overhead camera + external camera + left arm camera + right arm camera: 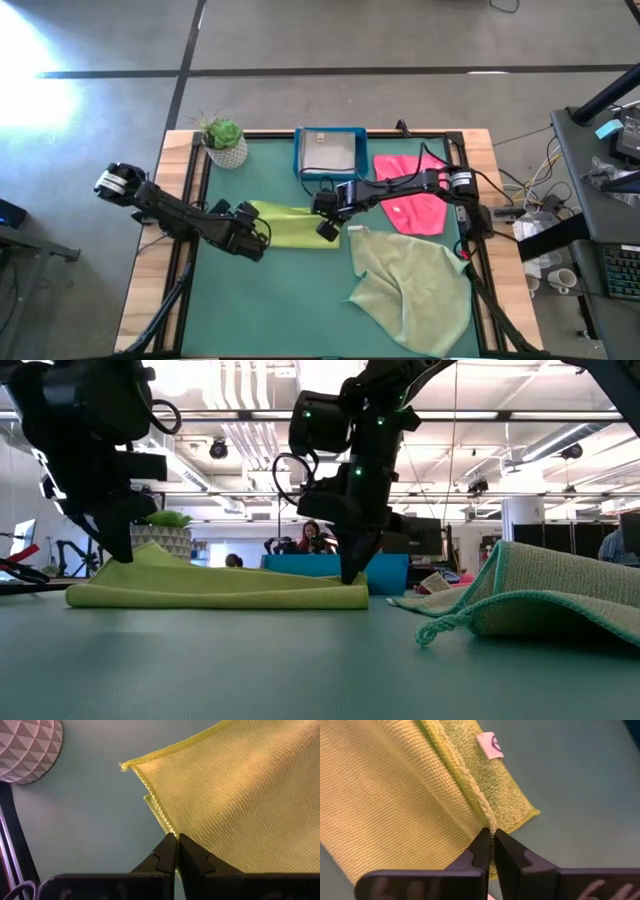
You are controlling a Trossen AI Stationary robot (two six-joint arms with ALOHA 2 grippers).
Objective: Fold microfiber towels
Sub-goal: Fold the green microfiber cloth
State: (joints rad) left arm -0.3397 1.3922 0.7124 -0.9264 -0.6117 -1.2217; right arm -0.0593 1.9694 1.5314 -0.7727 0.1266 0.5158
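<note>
Three microfiber towels show on the green table (250, 300): one yellow towel (296, 225), folded; one hot pink towel (415, 200); and one larger pale sage green towel (415, 290). Two dark arms reach in, each with one gripper: the left gripper (255, 232) and the right gripper (328, 226). There is one blue tray (330, 152) and one potted plant (224, 140) in a white faceted pot. In the room behind the table there seem to be two people, though they are small and partly hidden.

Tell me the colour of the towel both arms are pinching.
Yellow-green towel, clearest in the right wrist view.
</note>
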